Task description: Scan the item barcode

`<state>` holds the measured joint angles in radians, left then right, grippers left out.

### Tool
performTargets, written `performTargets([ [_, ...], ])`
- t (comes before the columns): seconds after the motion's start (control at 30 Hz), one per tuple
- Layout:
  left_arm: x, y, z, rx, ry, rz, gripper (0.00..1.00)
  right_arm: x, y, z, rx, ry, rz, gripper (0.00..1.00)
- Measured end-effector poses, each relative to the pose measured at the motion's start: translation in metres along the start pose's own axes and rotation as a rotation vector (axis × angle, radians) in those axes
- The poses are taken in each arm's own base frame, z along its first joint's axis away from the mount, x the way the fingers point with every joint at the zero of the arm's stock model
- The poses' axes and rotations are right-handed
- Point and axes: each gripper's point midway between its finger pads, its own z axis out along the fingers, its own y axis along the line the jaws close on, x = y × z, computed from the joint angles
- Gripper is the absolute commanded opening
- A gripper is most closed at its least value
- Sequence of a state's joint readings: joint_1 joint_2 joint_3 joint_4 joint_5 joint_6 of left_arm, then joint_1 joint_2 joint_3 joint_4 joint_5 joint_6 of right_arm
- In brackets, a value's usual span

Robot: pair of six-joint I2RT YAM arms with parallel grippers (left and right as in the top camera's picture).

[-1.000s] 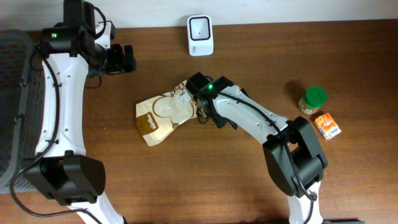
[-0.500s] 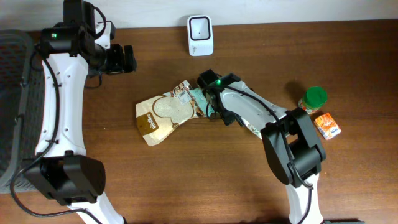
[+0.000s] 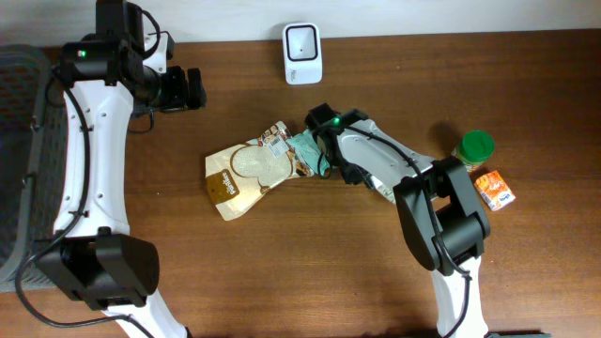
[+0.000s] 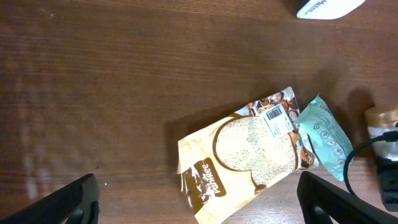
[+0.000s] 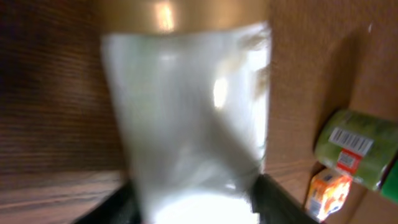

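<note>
While the left gripper (image 3: 194, 87) hangs over the far-left part of the wooden table (image 3: 282, 272) with its jaws spread wide and nothing in them, the right arm (image 3: 385, 161) is bent low over the middle. From above, that arm covers its own working end. A white barcode scanner (image 3: 302, 41) stands at the far edge. A coffee pouch (image 3: 246, 171) lies flat left of the arm, with a teal packet (image 3: 305, 146) touching its right end. Off to the right, well apart from these, a green-lidded jar (image 3: 474, 147) stands just beside an orange carton (image 3: 495, 190).

From the left wrist, the two fingers (image 4: 68, 202) show only in the bottom corners, far apart. Beyond them the coffee pouch lies with a white barcode label (image 4: 278, 119) facing up near its upper right end. The teal packet rests against that end. A corner of the scanner shows at the top edge.

From the right wrist, a white packet (image 5: 186, 112) with a gold band across its top fills most of the picture, blurred. It sits in the right gripper (image 5: 196, 208), whose dark fingers (image 5: 121, 208) press against its lower edges on both sides, clamping it. The jar and the carton show to the right behind it, with a barcode visible on the jar's label.
</note>
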<state>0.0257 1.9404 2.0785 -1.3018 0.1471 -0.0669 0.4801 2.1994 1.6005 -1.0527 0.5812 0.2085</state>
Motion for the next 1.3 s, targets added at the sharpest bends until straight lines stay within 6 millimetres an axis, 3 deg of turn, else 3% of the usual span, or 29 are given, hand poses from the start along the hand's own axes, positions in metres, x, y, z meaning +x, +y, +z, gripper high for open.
performTargets([
  [0.1, 0.000, 0.000, 0.000, 0.000, 0.000, 0.000, 0.99, 0.000, -0.002, 0.002, 0.010, 0.002, 0.001, 0.20],
  [0.27, 0.000, 0.000, 0.000, 0.000, 0.000, 0.000, 0.99, -0.001, -0.004, 0.002, 0.021, -0.002, 0.001, 0.21],
  [0.3, 0.000, 0.000, 0.000, 0.000, 0.000, 0.000, 0.99, -0.001, -0.004, 0.002, 0.022, -0.002, 0.001, 0.29],
  [0.47, 0.000, 0.000, 0.000, 0.000, 0.000, 0.000, 0.99, 0.003, -0.003, 0.002, 0.016, 0.013, -0.012, 0.55],
  [0.53, 0.000, 0.000, 0.000, 0.000, 0.000, 0.000, 0.99, 0.005, -0.004, 0.000, 0.010, 0.029, -0.020, 0.70],
  [0.6, 0.000, 0.000, 0.000, 0.000, 0.000, 0.000, 0.99, 0.000, -0.004, -0.005, -0.003, 0.025, -0.019, 0.78],
  [0.77, 0.000, 0.000, 0.000, 0.000, 0.000, 0.000, 0.99, -0.010, -0.003, -0.011, -0.055, 0.005, 0.019, 0.81],
  [1.1, 0.000, 0.000, 0.000, 0.000, 0.000, 0.000, 0.99, -0.007, -0.013, 0.013, -0.243, 0.076, 0.122, 0.77],
  [1.3, 0.000, 0.000, 0.000, 0.000, 0.000, 0.000, 0.99, -0.007, -0.001, 0.006, -0.269, 0.068, 0.082, 0.77],
])
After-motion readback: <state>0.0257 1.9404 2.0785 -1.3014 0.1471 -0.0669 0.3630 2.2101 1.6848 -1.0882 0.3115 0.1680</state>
